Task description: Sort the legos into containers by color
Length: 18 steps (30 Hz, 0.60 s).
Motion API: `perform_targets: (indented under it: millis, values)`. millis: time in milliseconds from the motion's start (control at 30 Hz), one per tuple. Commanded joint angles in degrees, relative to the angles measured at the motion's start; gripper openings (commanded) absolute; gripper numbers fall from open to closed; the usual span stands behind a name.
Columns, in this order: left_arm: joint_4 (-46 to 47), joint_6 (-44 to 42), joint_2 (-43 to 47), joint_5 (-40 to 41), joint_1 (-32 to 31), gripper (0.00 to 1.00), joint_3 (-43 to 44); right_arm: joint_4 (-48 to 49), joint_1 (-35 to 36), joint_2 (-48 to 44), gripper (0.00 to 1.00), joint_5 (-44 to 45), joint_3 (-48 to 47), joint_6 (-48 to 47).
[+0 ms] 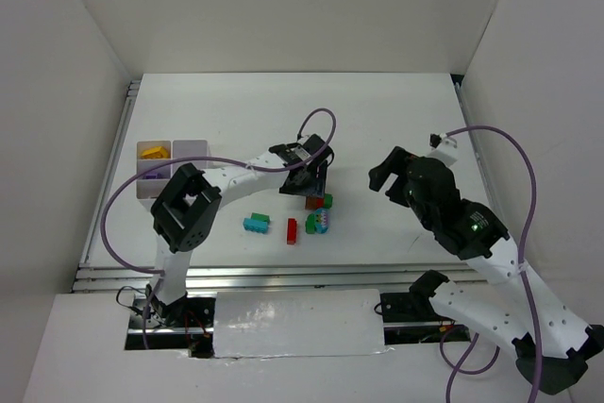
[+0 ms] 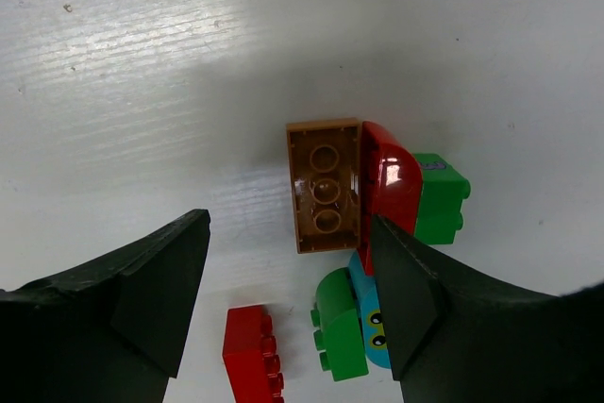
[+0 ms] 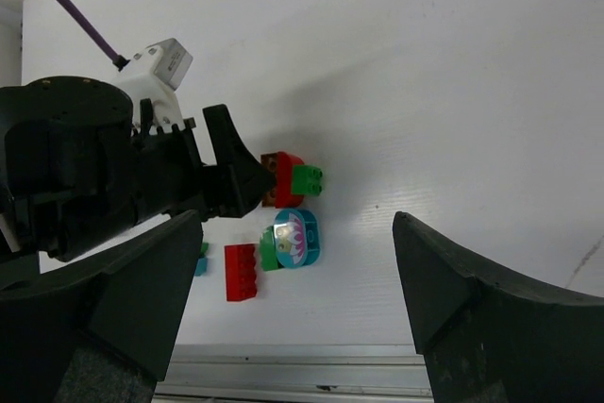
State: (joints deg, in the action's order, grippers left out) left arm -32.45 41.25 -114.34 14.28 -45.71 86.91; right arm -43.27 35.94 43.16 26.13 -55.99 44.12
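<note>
Loose legos lie mid-table: an upside-down brown brick (image 2: 325, 186) touching a red rounded brick (image 2: 389, 181), with a green brick (image 2: 439, 197) beside it. Nearer lie a green brick (image 2: 340, 325) against a teal oval (image 3: 296, 236) and a red studded brick (image 2: 252, 356). A teal and green piece (image 1: 256, 223) sits further left. My left gripper (image 2: 293, 294) hovers open over this cluster with nothing between its fingers. My right gripper (image 1: 387, 176) hangs open to the right, holding nothing. The white tray of containers (image 1: 193, 148) stands at the left with a yellow lego (image 1: 154, 151) in one compartment.
White walls enclose the table on the left, back and right. A metal rail (image 1: 283, 276) runs along the near edge. Purple cables (image 1: 326, 125) loop above both arms.
</note>
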Motion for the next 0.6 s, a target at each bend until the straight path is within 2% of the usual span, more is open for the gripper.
perform_targets:
  millis: [0,167,333,567]
  values:
    - [-0.69,2.07,0.52,1.62,-0.17,0.80,0.54,-1.12,-0.35,-1.06,0.89,0.59,-2.11,-1.49]
    - [0.01,2.60,2.81,3.38,-0.08,0.80,-0.96,-0.33,-0.35,-0.09,0.89,-0.73,-1.67,-2.02]
    - [-1.30,2.77,0.53,3.73,-0.08,0.77,0.27,0.72,-0.35,0.00,0.89,-1.61,-0.53,-1.93]
    - [1.77,1.81,0.35,-0.31,-0.69,0.77,-0.52,0.90,-0.35,0.26,0.89,-1.70,-0.61,-2.46]
